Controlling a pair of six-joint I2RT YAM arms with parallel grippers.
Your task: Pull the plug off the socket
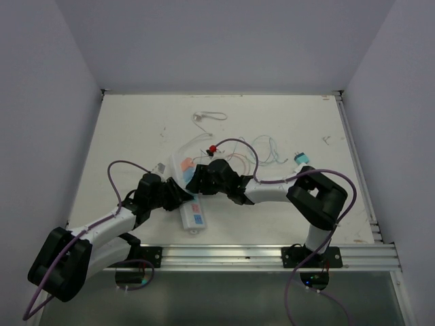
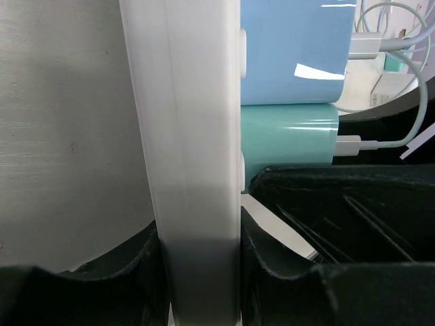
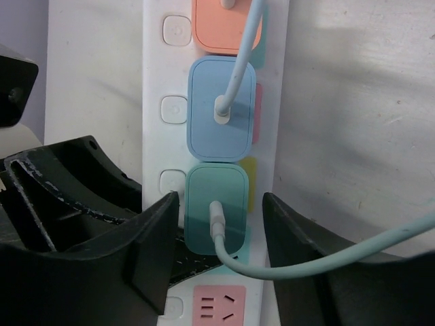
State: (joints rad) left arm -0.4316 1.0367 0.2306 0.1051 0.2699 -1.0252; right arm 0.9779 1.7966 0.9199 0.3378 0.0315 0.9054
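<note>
The socket is a long white power strip [image 1: 194,216] with coloured outlet faces, lying at the table's middle front. My left gripper [image 1: 182,195] is shut on it: in the left wrist view its black fingers [image 2: 272,244] press both sides of the strip's white body [image 2: 194,156]. A teal plug [image 3: 216,207] with a pale cable sits in the strip, with a blue plug [image 3: 221,109] and an orange plug [image 3: 224,24] beyond it. My right gripper [image 3: 217,234] is open, its fingers [image 3: 146,244] on either side of the teal plug, not touching it.
A free pink outlet face [image 3: 219,305] lies just nearer than the teal plug. White cables [image 1: 265,149] and a small red piece [image 1: 211,149] lie behind the strip, and a teal adapter [image 1: 301,158] lies well to its right. A metal rail [image 1: 272,255] runs along the front edge.
</note>
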